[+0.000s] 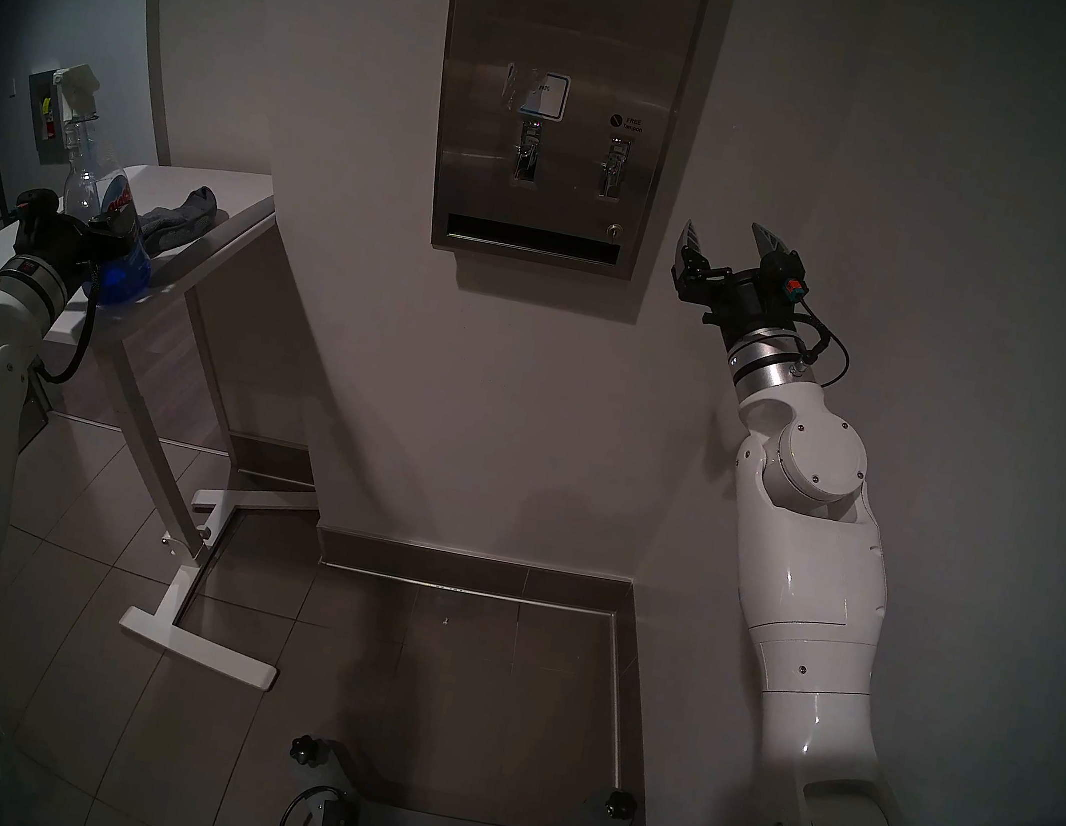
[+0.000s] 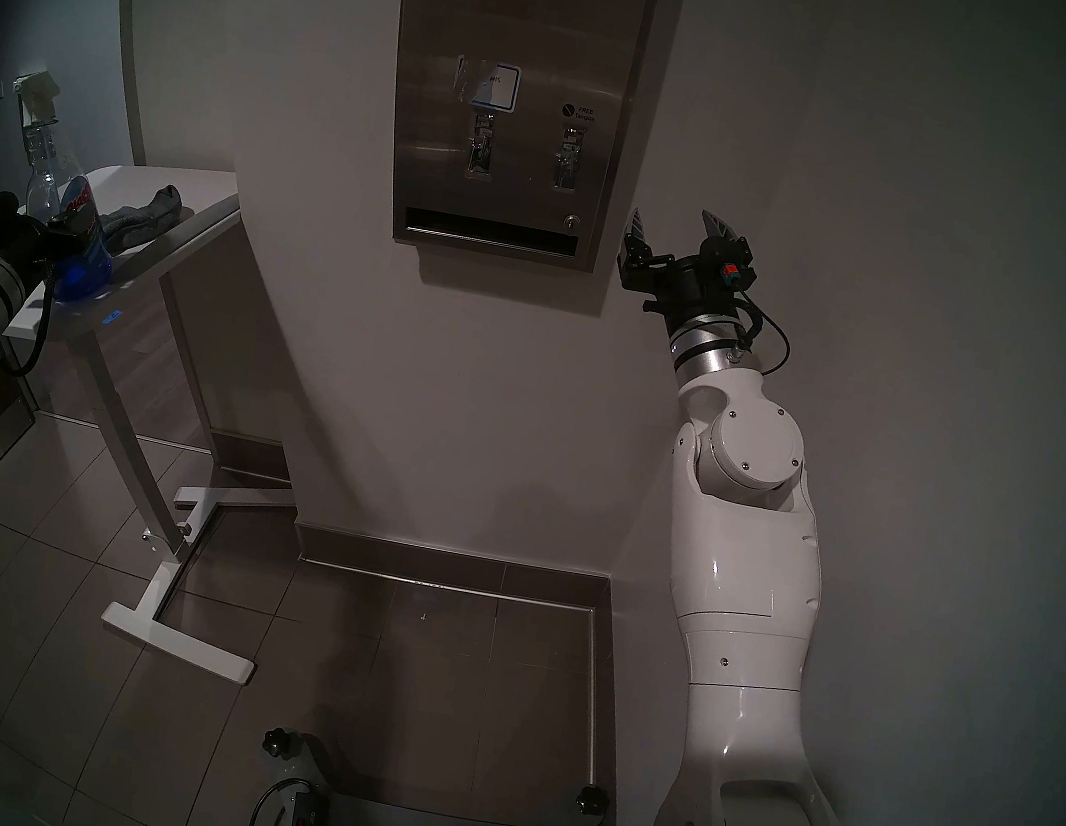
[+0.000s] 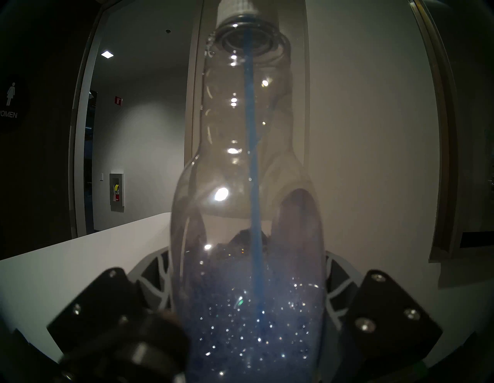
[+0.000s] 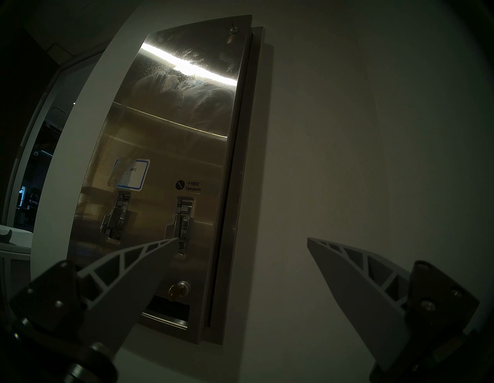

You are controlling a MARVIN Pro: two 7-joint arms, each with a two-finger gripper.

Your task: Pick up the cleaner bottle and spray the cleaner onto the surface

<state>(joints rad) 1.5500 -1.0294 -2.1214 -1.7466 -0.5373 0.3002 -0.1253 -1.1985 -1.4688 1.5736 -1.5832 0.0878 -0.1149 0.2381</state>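
Observation:
The cleaner bottle (image 1: pixel 85 186) stands upright near the front edge of the white table (image 1: pixel 236 197), its white trigger head on top. The blue cleaner (image 1: pixel 121 277) fills only its lower part. My left gripper (image 1: pixel 114 233) is shut on the bottle's lower body. In the left wrist view the fingers (image 3: pixel 155 280) press both sides of the bottle (image 3: pixel 240 160). I cannot tell whether it is lifted off the table. The steel dispenser panel (image 1: pixel 574 22) hangs on the wall. My right gripper (image 1: pixel 731 238) is open and empty, just right of the panel's lower edge.
A grey cloth (image 1: pixel 186 221) lies on the table behind the bottle. The table's white legs and foot (image 1: pixel 196 647) stand on the tiled floor. The panel (image 4: pixel 173 133) shows whitish smears near its top. A wall corner lies to my right.

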